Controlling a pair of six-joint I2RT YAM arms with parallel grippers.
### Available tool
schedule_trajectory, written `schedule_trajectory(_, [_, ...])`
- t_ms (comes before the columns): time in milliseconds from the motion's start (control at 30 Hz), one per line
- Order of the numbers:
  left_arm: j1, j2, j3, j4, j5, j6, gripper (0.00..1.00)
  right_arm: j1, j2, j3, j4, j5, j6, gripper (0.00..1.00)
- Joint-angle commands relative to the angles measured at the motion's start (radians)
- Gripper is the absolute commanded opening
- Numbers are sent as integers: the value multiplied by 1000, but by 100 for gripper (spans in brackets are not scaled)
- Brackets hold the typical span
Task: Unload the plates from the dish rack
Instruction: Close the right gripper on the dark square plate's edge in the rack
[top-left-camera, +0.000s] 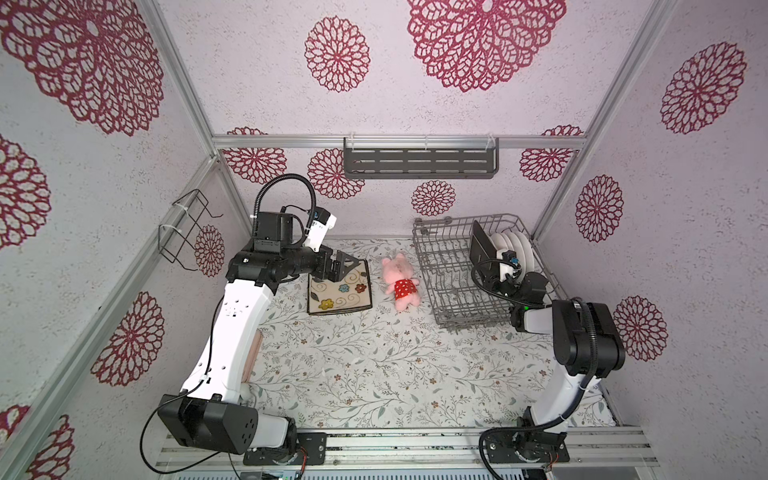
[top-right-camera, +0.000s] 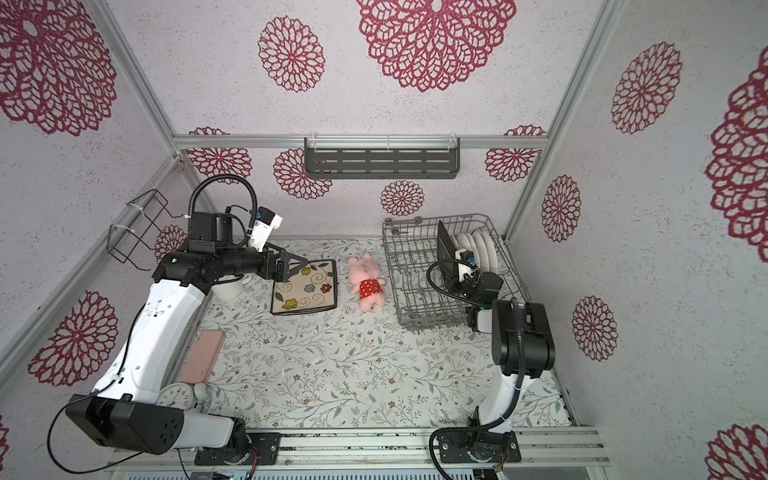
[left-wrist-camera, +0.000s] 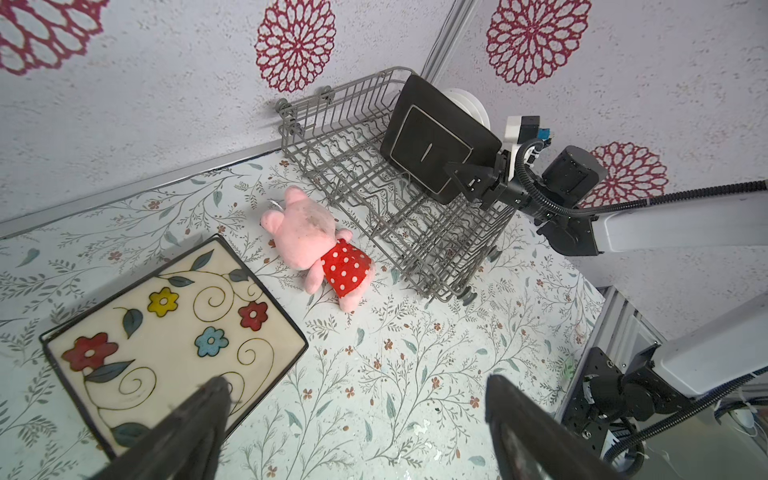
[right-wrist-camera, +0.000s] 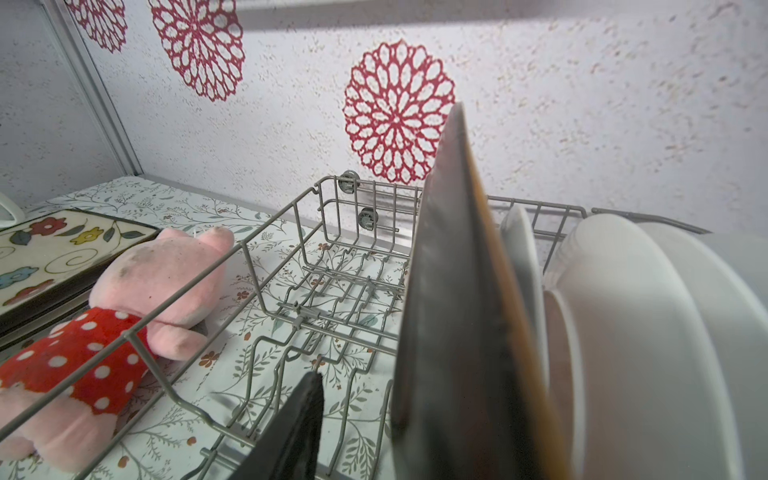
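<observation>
The grey wire dish rack (top-left-camera: 440, 270) (top-right-camera: 409, 266) stands at the back right. A dark square plate (top-left-camera: 482, 247) (left-wrist-camera: 436, 141) (right-wrist-camera: 457, 311) stands upright in it, with several round white plates (top-left-camera: 515, 245) (right-wrist-camera: 623, 332) behind. My right gripper (left-wrist-camera: 455, 176) straddles the dark plate's near edge. One of its fingers (right-wrist-camera: 299, 424) stands a gap away from the plate's face; the other is hidden behind the plate. A cream flowered square plate (top-left-camera: 340, 295) (left-wrist-camera: 174, 332) lies flat on the table. My left gripper (top-left-camera: 343, 266) (left-wrist-camera: 353, 415) hovers open over its corner, holding nothing.
A pink plush toy (top-left-camera: 401, 282) (left-wrist-camera: 316, 245) lies between the cream plate and the rack. A white mug (top-right-camera: 228, 286), a pink case (top-right-camera: 203, 357) and a clock (top-right-camera: 174, 395) sit by the left arm. A slotted shelf (top-left-camera: 419, 164) and a black wire holder (top-left-camera: 187, 232) hang on the walls.
</observation>
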Motion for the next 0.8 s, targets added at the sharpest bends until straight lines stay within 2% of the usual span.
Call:
schedule_trajectory(0, [-4,15,22,6,11,25,97,7,12,31,59,-37,-2,44])
schedule_trajectory(200, [-1,19,22,10,17,24,97,9,27,39,83,-38,4,30])
schedule_trajectory(767, [2,29,4,1,32,28,97,12,34,56,149,-62,52,8])
